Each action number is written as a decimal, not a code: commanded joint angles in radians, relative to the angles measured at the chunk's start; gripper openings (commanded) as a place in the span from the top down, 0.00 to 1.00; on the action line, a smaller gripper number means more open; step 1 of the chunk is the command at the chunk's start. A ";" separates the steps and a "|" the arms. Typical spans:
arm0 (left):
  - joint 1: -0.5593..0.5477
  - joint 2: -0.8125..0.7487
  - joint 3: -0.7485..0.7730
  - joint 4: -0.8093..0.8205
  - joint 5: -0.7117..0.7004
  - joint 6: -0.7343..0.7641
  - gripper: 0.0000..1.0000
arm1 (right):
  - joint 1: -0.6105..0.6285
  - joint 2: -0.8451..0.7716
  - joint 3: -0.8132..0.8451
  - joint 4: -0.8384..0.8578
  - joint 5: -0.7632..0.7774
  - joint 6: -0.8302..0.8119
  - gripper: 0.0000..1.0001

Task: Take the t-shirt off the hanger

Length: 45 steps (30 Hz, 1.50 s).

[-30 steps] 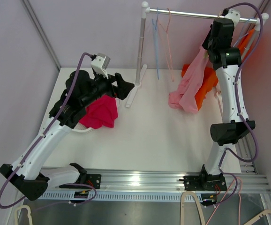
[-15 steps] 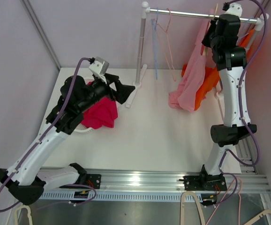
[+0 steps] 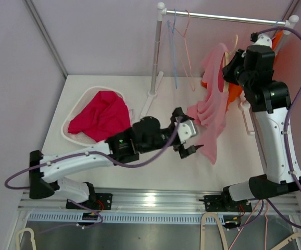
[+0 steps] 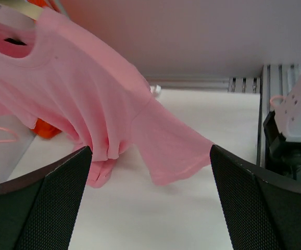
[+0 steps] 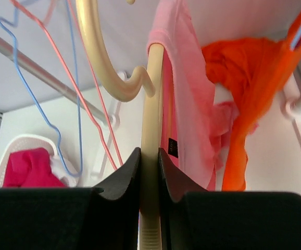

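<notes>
Toward the back right of the table (image 3: 155, 166), the pink t-shirt (image 3: 211, 112) hangs on a cream hanger (image 5: 150, 125), and the right gripper (image 5: 149, 153) is clamped on one of that hanger's shoulders, both fingers pressed against it just below the hook. The hook shows free in the right wrist view, so the hanger appears to be carried by the arm and not by the rail (image 3: 228, 18). The shirt's long axis runs from the collar, high up beside the right gripper, down and toward the near left. Its lower folds seem to rest on the table and one sleeve sticks out toward the front. The left gripper (image 3: 188, 136) sits well above the table, just beside the shirt, with its jaws spread wide and nothing between them. From its own camera the sleeve and hem lie straight ahead, near but not touching. The left arm is therefore the nearer one to the loose cloth, and the coming move likely depends on it closing on the hem or sleeve and pulling down and away along the shirt's length while the right arm keeps the hanger up. An orange garment (image 5: 244, 67) hangs just behind the shirt, thin wire hangers (image 3: 179, 36) hang from the rail, and a red garment (image 3: 101, 117) lies in a white basket (image 3: 70, 133) well apart at the left.
</notes>
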State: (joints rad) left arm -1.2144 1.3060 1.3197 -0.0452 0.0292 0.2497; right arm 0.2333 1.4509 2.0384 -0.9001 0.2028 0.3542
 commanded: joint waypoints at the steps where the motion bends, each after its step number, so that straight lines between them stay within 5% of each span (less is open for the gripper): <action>1: -0.060 0.064 -0.010 0.126 -0.121 0.062 0.00 | 0.043 -0.096 -0.075 0.026 0.082 0.097 1.00; 7: -0.200 0.185 -0.092 0.359 -0.337 0.112 0.01 | 0.106 -0.164 -0.170 -0.023 0.123 0.160 1.00; 14: -0.198 0.297 -0.077 0.432 -0.465 0.077 0.05 | 0.121 -0.250 -0.247 0.006 0.073 0.196 1.00; 15: -0.192 0.305 -0.074 0.407 -0.454 0.053 0.29 | 0.121 -0.251 -0.245 0.004 0.073 0.193 1.00; 16: -0.180 0.311 -0.065 0.392 -0.440 0.034 0.75 | 0.121 -0.253 -0.242 -0.002 0.073 0.195 1.00; 17: -0.177 0.309 -0.066 0.392 -0.469 0.011 0.99 | 0.123 -0.253 -0.230 -0.003 0.079 0.192 1.00; 25: -0.207 0.194 -0.246 0.456 -0.425 -0.072 0.99 | 0.117 -0.222 -0.193 -0.002 0.092 0.154 1.00; 30: -0.354 0.036 -0.401 0.483 -0.077 -0.073 0.99 | 0.075 -0.167 -0.165 -0.006 0.061 0.128 1.00; 35: -0.410 0.051 -0.399 0.335 0.173 -0.194 0.99 | 0.055 -0.158 -0.159 -0.039 0.021 0.114 1.00; 38: -0.338 0.096 -0.462 0.386 0.032 -0.283 0.99 | 0.052 -0.164 -0.115 -0.126 -0.052 0.103 1.00; 39: -0.239 0.110 -0.450 0.368 0.000 -0.343 0.99 | 0.052 -0.156 -0.094 -0.211 -0.077 0.092 1.00; 43: 0.059 0.202 -0.275 0.080 -0.017 -0.672 0.99 | 0.089 -0.159 -0.086 -0.390 -0.086 0.086 1.00; 45: 0.177 0.274 -0.178 0.006 0.087 -0.753 0.99 | 0.127 -0.179 -0.119 -0.436 -0.088 0.077 1.00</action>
State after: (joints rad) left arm -1.1862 1.5360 1.0031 0.1322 0.0422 -0.2516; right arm 0.3225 1.2980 1.9137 -1.2285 0.1452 0.4614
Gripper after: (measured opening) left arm 0.011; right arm 0.171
